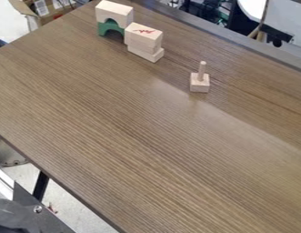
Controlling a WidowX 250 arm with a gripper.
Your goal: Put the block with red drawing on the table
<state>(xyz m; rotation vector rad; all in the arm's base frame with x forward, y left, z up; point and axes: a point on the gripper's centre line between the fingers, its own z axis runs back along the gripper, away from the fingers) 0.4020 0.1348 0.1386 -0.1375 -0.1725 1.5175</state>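
Camera view. Claw: wide or narrow, I cannot tell from here. Block with red drawing: atop plain wooden blocks on the tabletop; probably light, rigid, smooth, hardly fragile. Suggested hold: across its long sides, clear of the support.

The arm's pose and the gripper's state could not be told from the camera view.

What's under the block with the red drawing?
Under the block with the red drawing, pale wooden blocks show, the lowest on the table. Their covered parts are hidden.
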